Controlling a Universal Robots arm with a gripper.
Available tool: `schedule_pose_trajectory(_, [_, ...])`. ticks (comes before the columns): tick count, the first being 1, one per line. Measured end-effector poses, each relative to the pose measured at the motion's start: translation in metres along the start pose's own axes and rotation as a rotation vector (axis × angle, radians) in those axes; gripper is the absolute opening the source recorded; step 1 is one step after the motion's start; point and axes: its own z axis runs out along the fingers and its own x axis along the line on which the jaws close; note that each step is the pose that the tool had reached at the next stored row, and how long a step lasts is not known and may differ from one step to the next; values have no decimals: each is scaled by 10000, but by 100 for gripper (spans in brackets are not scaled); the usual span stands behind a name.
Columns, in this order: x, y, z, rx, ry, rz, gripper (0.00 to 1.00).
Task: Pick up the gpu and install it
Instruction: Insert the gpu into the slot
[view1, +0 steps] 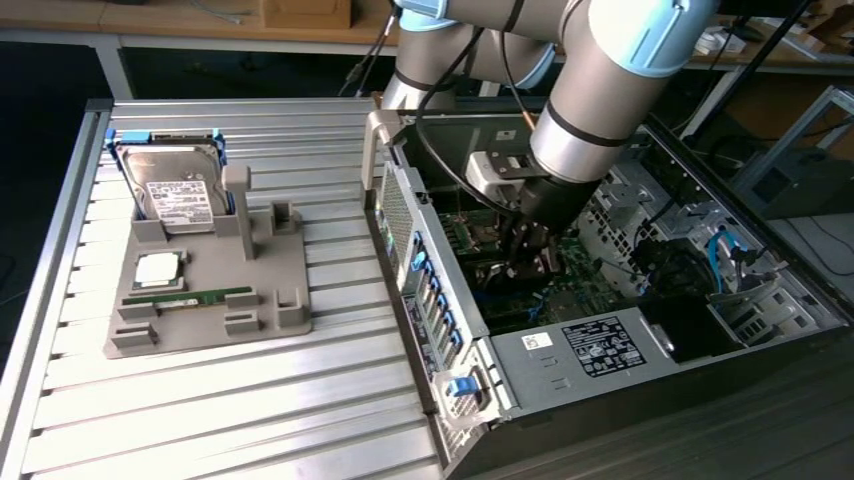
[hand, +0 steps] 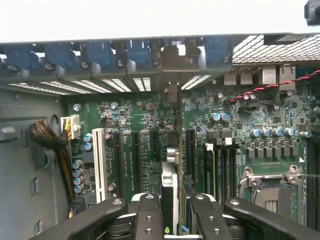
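Note:
My gripper (view1: 531, 238) is lowered into the open computer case (view1: 441, 300), over the green motherboard (view1: 587, 275). In the wrist view the gripper (hand: 175, 220) is shut on the gpu (hand: 170, 187), with a dark finger on each side of it. The gpu is seen edge-on as a thin upright card. It runs from between the fingers (hand: 149, 217) toward the rear bracket openings (hand: 175, 62). It stands in line with the black expansion slots (hand: 135, 160). I cannot tell whether its lower edge sits in a slot.
A grey fixture (view1: 200, 290) on the slatted table at the exterior view's left holds a hard drive (view1: 180, 190), a processor chip (view1: 158, 268) and a green memory stick (view1: 187, 298). Inside the case are a sleeved cable bundle (hand: 47, 137), a white slot (hand: 100, 162) and the processor socket (hand: 270, 185).

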Motion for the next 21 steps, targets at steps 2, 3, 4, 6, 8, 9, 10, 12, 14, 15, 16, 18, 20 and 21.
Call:
schedule_pose_trajectory(2, [0,0,2,-1,-2,10,27])
schedule_pose_trajectory(3, [0,0,3,-1,-5,10,27])
schedule_pose_trajectory(4, [0,0,3,0,-6,10,27])
schedule_pose_trajectory(6, [0,0,3,0,-6,10,27])
schedule_pose_trajectory(8, [0,0,3,0,-6,10,27])
schedule_pose_trajectory(9, [0,0,3,0,-6,10,27])
schedule_pose_trajectory(10, [0,0,3,0,-6,10,27])
schedule_pose_trajectory(12, [0,0,3,0,-7,3,27])
schedule_pose_trajectory(14, [0,2,3,-2,-5,-60,27])
schedule_pose_trajectory(15, [0,4,4,-2,-5,-91,27])
schedule_pose_trajectory(16, [0,5,4,-3,-2,-106,27])
schedule_pose_trajectory(18, [-2,5,5,-2,11,-135,27])
schedule_pose_trajectory(20, [-6,6,4,-4,18,-237,27])
schedule_pose_trajectory(21, [-7,6,4,-6,18,-315,27])
